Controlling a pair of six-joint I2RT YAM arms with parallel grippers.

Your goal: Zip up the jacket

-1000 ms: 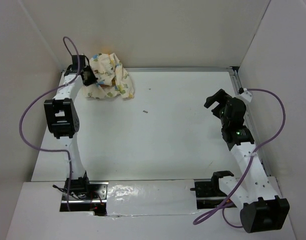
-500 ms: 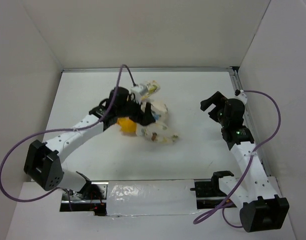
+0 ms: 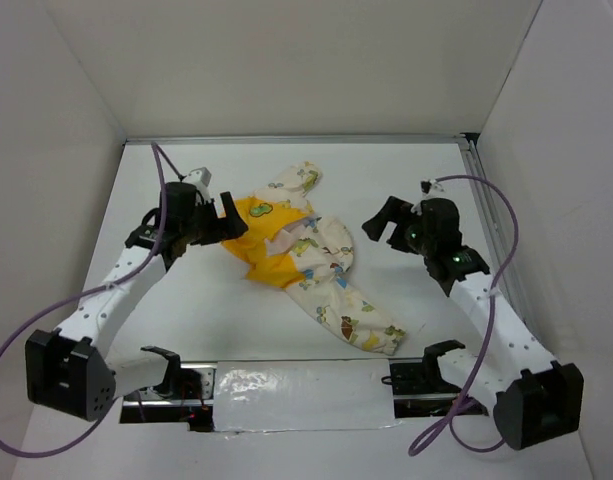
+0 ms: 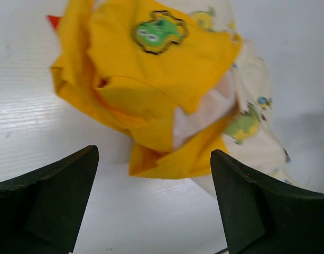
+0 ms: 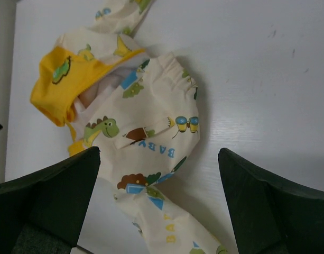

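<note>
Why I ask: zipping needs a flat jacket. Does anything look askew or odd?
The jacket lies crumpled and skewed on the table, not flat: its orange-yellow hood is bunched and folded, one sleeve trails toward the near edge, and no zipper shows.

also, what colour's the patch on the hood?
Hood patch is green, dark-outlined; best in left wrist view.

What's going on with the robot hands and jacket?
Left gripper open, empty; right gripper open, empty. Small cream cartoon-print jacket, orange-yellow hood, lies crumpled between them. Nothing blocking.
</note>
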